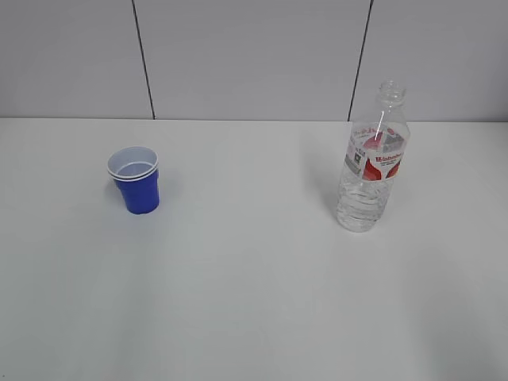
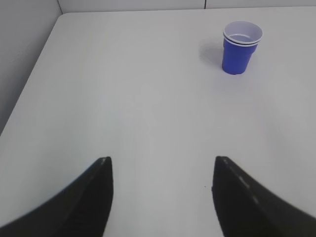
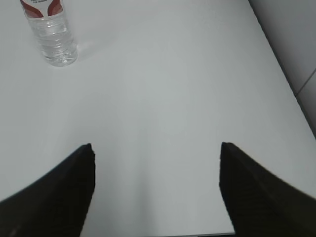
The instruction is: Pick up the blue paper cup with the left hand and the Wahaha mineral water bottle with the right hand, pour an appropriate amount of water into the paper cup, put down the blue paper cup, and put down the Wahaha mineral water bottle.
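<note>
cup (image 1: 136, 180) first: you have it upright toward the left edge of the bench (image 1: 254, 302), nearer the back edge than the front, standing alone. in the left wrist view it sits ahead and off to the right of the left gripper (image 2: 162, 170), well apart from it, so that arm has to travel forward and swing a little right before it can straddle the cup. the left gripper's jaws stand wide apart with nothing between them.

the bottle (image 1: 371, 163) stands upright toward the right edge, uncapped, its long axis vertical, well apart from the cup. from the right gripper (image 3: 157, 154) it lies ahead and to the left, near the top left corner of that view, and only its lower part shows there. the right gripper is likewise spread and empty.

each thing is on its own arm's side, so you need no crossing reach. neither arm shows in the exterior view. nothing has been lifted yet, so i'd judge the task is at its very start, and a side-on grasp below the label looks sensible.
</note>
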You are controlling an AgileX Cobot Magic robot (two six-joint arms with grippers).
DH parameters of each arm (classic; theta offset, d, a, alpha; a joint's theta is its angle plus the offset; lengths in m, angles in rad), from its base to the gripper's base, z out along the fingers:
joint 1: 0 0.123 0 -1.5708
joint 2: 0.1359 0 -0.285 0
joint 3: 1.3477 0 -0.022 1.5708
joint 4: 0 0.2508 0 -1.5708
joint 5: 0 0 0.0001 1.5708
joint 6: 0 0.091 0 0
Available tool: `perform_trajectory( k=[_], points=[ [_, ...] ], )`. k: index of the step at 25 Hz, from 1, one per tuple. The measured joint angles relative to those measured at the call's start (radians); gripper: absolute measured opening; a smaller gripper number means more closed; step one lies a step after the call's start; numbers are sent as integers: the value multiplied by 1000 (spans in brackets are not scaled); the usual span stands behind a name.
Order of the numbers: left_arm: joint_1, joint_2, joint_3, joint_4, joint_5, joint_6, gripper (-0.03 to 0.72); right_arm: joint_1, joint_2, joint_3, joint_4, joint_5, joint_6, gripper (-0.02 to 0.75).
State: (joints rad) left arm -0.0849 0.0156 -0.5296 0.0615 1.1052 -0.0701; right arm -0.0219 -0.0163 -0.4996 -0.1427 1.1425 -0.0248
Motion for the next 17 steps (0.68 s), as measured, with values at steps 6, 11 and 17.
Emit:
perform_trajectory(
  k=[6,11,17],
  points=[
    [0,0,0,0,0,0,480,0,0,0,0,0,0,589],
    [0,0,0,0,0,0,480,0,0,0,0,0,0,589],
    [0,0,0,0,0,0,480,0,0,0,0,0,0,588]
  ],
)
